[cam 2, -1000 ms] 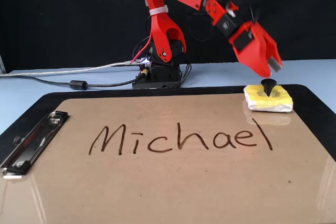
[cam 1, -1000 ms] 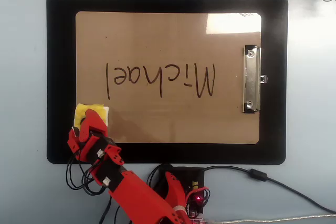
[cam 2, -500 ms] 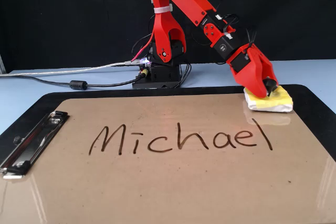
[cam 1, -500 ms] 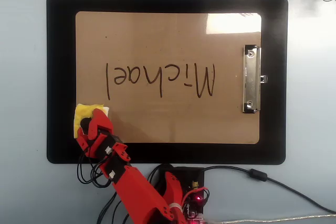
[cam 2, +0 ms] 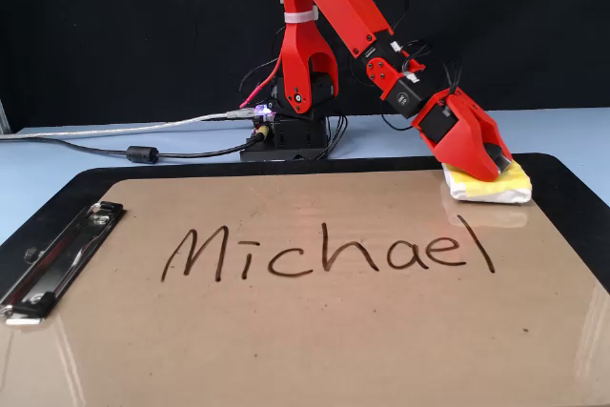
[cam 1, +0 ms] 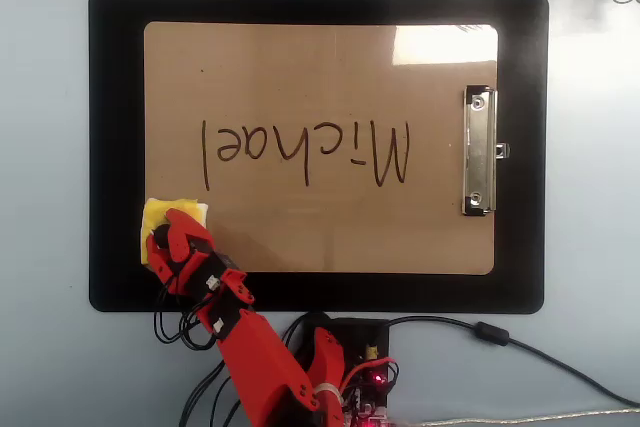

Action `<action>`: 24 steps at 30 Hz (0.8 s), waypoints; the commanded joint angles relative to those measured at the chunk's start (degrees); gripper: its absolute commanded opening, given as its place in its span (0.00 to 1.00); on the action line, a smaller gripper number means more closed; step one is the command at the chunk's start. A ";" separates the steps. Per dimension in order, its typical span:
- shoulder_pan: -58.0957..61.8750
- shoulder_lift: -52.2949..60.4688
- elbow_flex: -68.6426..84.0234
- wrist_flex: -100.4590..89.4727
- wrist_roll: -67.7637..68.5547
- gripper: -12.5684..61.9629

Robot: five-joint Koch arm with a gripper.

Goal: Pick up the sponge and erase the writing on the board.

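Claw [cam 2: 493,163] mine, pressed on sponge [cam 2: 505,183], lower-left overhead; grip unclear. Writing [cam 1: 305,154] intact; erasing all ahead.

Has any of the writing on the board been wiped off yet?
No: in the overhead view the writing reads whole across the board, and the sponge sits at its corner.

red gripper [cam 2: 493,167], yellow sponge [cam 2: 515,181] whitish edges, tan board [cam 1: 320,227], dark writing [cam 1: 305,154], black mat [cam 1: 118,137]

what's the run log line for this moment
phase: grasping | gripper: down on sponge | writing: intact | board: unwiped
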 commanded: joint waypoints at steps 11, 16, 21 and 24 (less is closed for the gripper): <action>3.25 8.79 1.32 -0.88 -4.75 0.06; 13.27 27.60 -10.81 40.25 -9.58 0.06; 38.50 34.01 -24.96 72.42 2.20 0.06; 56.78 33.31 -24.87 70.40 12.83 0.06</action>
